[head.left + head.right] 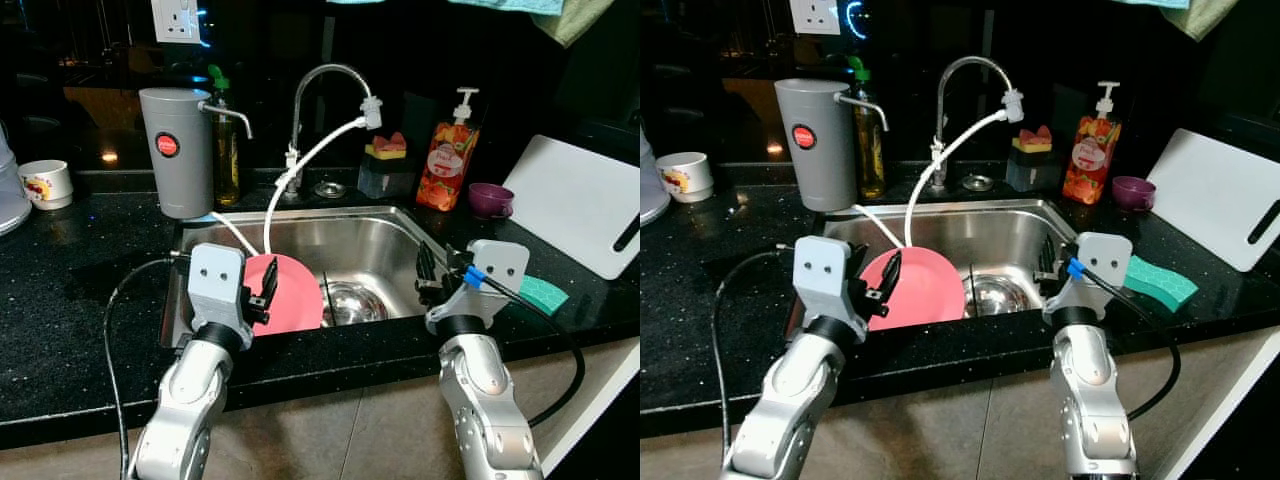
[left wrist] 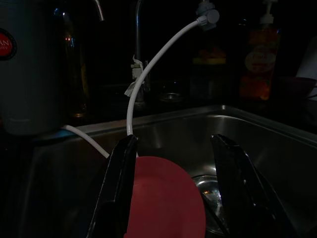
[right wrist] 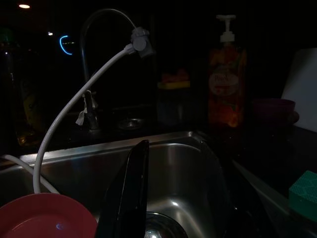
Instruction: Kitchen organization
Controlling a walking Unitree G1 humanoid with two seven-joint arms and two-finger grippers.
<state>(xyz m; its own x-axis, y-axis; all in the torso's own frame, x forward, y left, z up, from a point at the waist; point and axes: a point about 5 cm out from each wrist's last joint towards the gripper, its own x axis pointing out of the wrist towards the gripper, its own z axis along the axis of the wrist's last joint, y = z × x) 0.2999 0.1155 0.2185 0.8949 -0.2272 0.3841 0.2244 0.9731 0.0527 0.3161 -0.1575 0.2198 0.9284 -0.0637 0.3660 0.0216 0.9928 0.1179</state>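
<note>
A pink plate [image 1: 296, 292] leans on edge in the front left of the steel sink [image 1: 372, 243]. Beside it, over the drain, lies a shiny steel bowl [image 1: 352, 301]. My left gripper [image 1: 265, 288] hovers at the plate's near left edge, open. In the left wrist view its fingers [image 2: 120, 188] straddle the plate [image 2: 166, 203] without touching it. My right gripper [image 1: 428, 272] is open at the sink's front right corner, apart from the bowl, with nothing between its fingers [image 3: 130, 193].
A white hose [image 1: 305, 160] runs from the faucet [image 1: 322, 78] into the sink. A grey water filter [image 1: 177, 150] stands back left and a white mug [image 1: 45, 184] far left. Soap bottle [image 1: 448, 165], purple cup [image 1: 490, 200], white cutting board [image 1: 578, 203] and green sponge [image 1: 543, 294] sit right.
</note>
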